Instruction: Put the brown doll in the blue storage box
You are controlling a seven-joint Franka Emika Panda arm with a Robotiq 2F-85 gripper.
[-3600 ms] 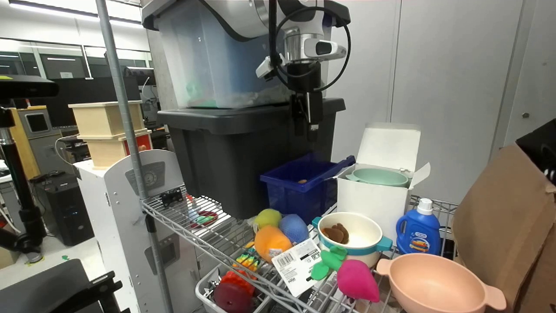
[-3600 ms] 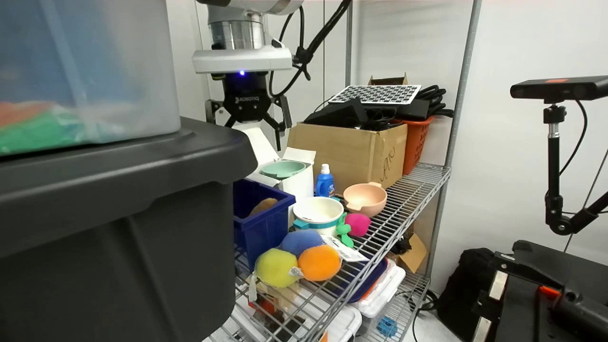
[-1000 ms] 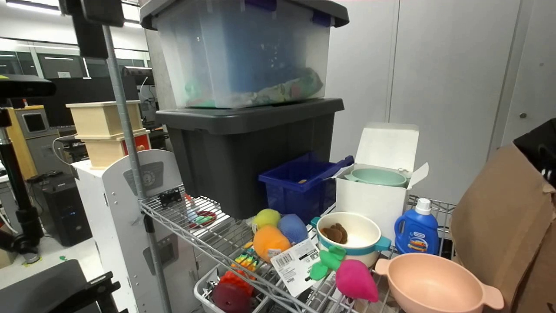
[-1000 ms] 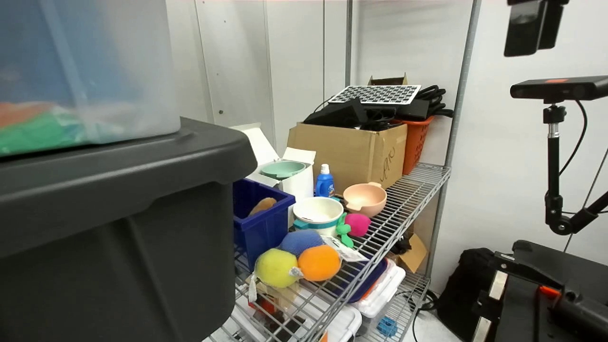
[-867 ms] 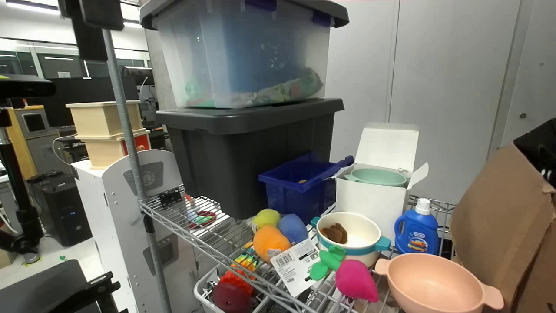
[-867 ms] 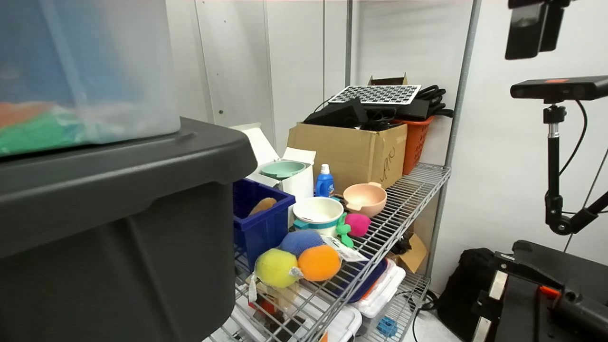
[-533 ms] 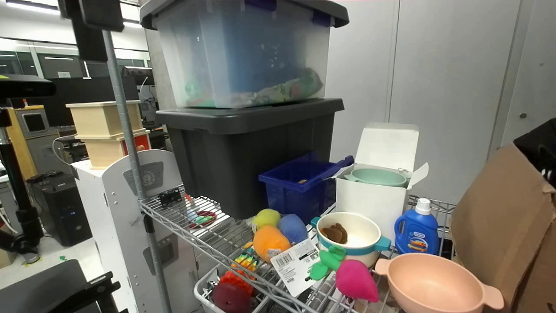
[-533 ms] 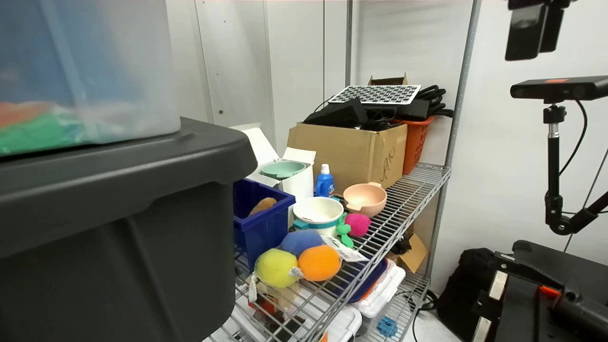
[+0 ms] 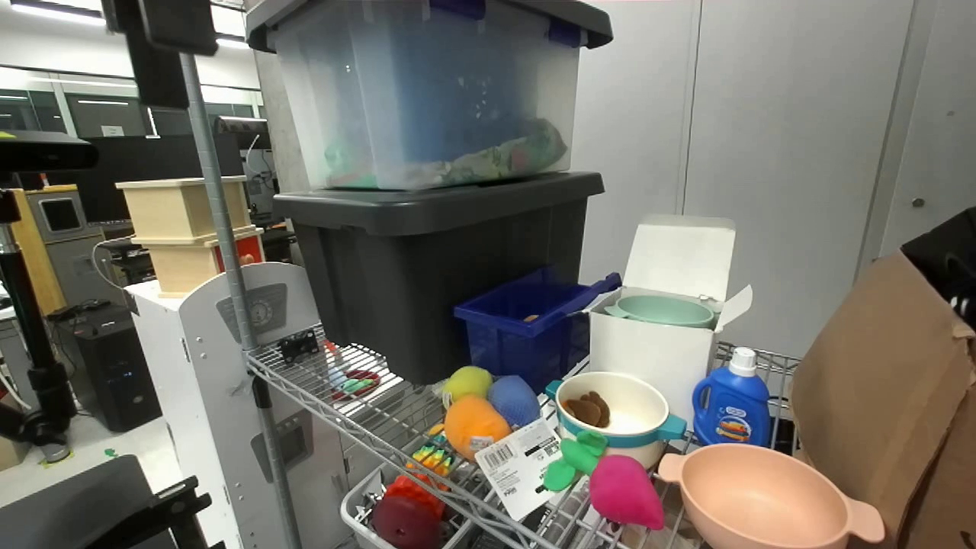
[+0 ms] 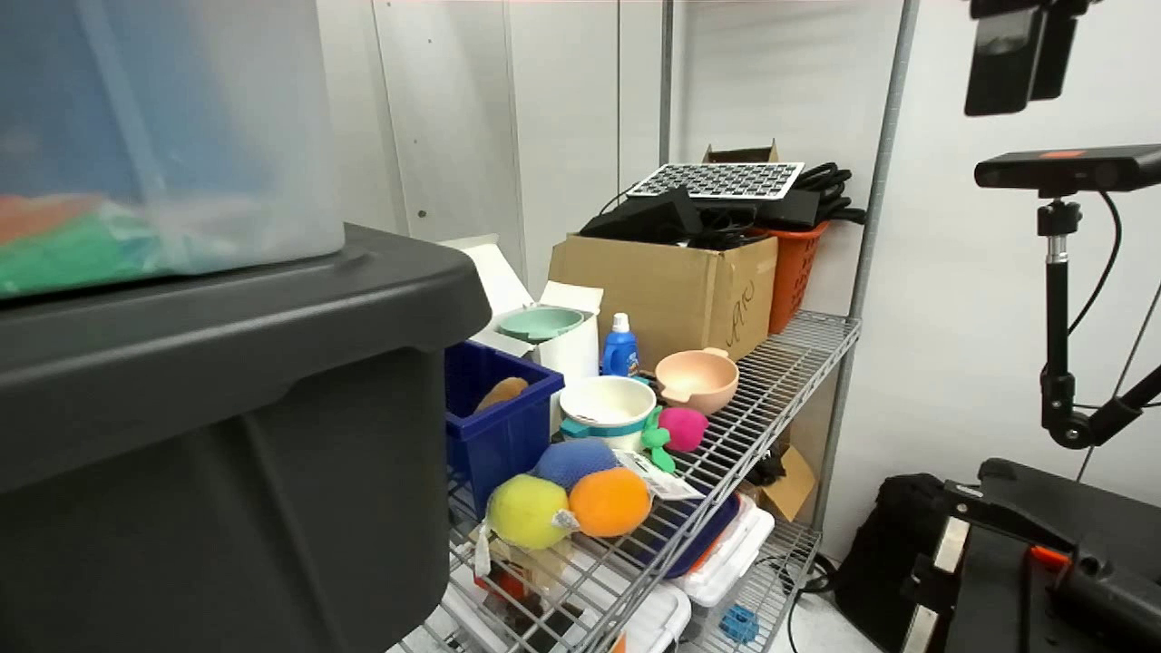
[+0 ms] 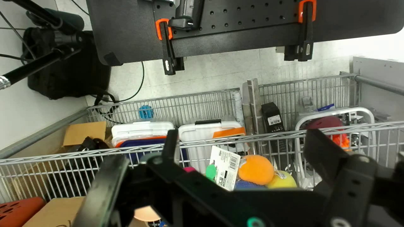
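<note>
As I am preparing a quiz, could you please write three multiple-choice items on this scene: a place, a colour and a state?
1. Where is the brown doll relative to the blue storage box?
A) underneath B) inside C) behind

2. What colour is the cap of the blue bottle?
A) white B) red C) black

3. The gripper is:
A) shut B) gripping something C) open

1 B: part shows within the walls in both exterior views.
2 A: both exterior views show white.
3 C: jaws wide apart in the wrist view.
</note>
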